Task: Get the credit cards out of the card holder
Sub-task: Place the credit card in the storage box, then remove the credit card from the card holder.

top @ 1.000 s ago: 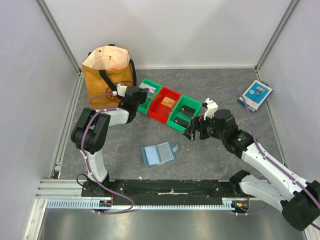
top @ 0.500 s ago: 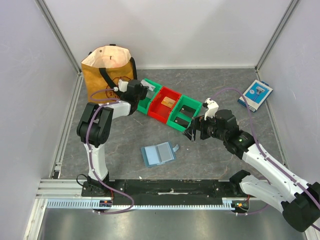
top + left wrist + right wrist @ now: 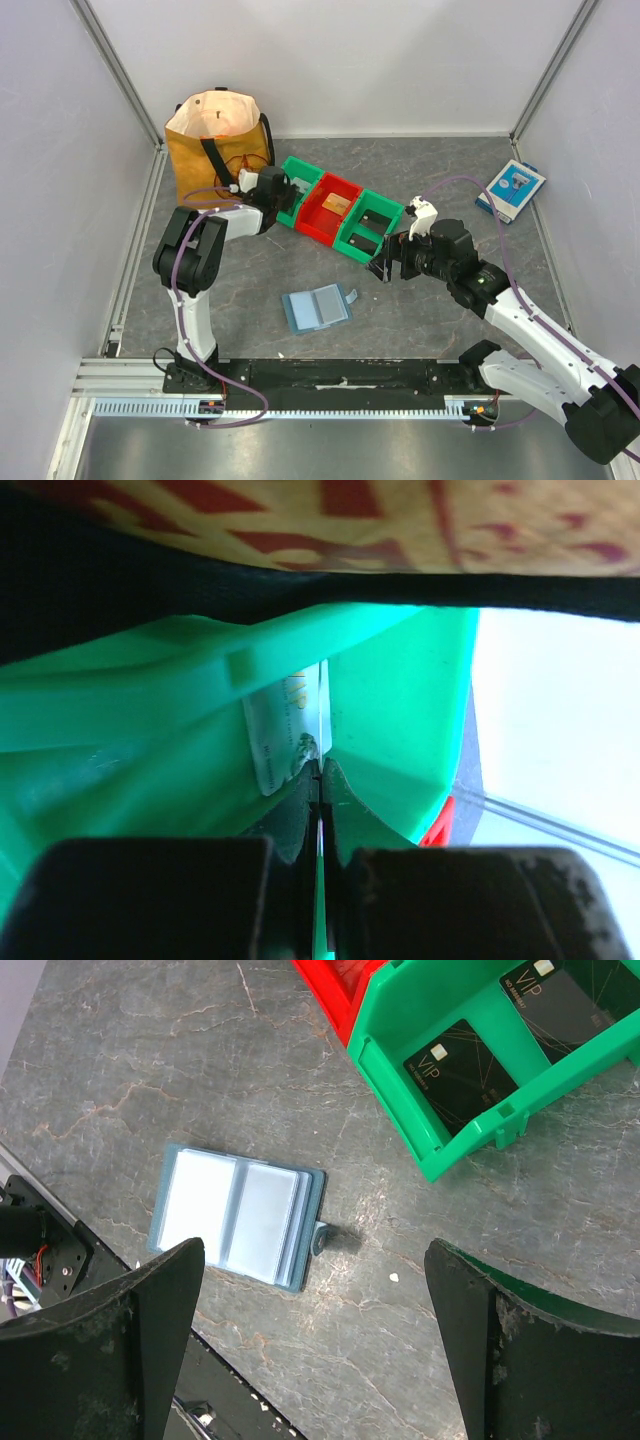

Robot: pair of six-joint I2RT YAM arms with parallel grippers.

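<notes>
Nearest the arm bases, the flat dusty-blue bifold card holder lies open on the grey stone-patterned table top. Its pale inner pockets face up and its small snap tab points to the right. I cannot tell whether any cards sit in those pockets.

The right gripper hangs above the table between the card holder and the nearest bin. Its jaws are spread wide, with nothing between them and touching neither.

Beyond it, three open plastic bins stand touching in a diagonal row. The right-hand green bin holds two black rectangular cards lettered VIP, lying flat side by side. The red middle bin holds an orange-tan card.

The left gripper is inside the far green bin, its fingers pressed together. A pale grey-white card with faint lettering stands on edge against the bin's inner wall, right at the fingertips. A thin pale line runs in the seam between the fingers. I cannot tell whether the card is nipped there or only touches the tips.

Behind that bin stands an upright mustard-brown fabric bag with a black strap and an open mouth. At the far right, well apart from everything else, a small blue-and-white box lies flat on the table.
</notes>
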